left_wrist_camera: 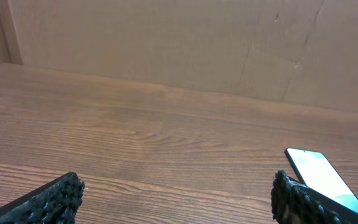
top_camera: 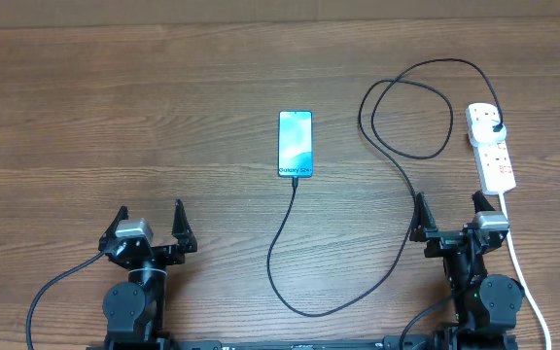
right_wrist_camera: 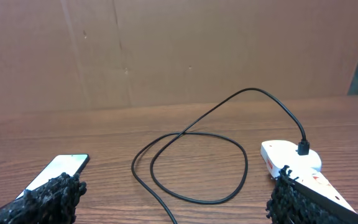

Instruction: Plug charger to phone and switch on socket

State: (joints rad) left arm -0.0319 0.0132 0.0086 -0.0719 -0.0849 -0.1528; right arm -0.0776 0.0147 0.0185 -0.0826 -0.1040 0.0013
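Observation:
The phone (top_camera: 296, 144) lies screen-up at the table's middle, its blue screen lit, also seen in the left wrist view (left_wrist_camera: 321, 173) and the right wrist view (right_wrist_camera: 58, 169). The charger (top_camera: 397, 160), a thin black cable, runs from the phone's near short end, loops across the table and ends in a black connector seated in a white charger head on the socket (top_camera: 490, 146). The white socket (right_wrist_camera: 291, 158) lies at the right. My left gripper (top_camera: 150, 226) stands open near the front left, nothing between its fingers. My right gripper (top_camera: 450, 212) stands open just in front of the socket, empty.
A thick white cord (top_camera: 525, 282) runs from the socket past the right arm to the front edge. A brown cardboard wall (right_wrist_camera: 179, 50) stands behind the table. The robots' black wires (top_camera: 47, 292) trail at the front.

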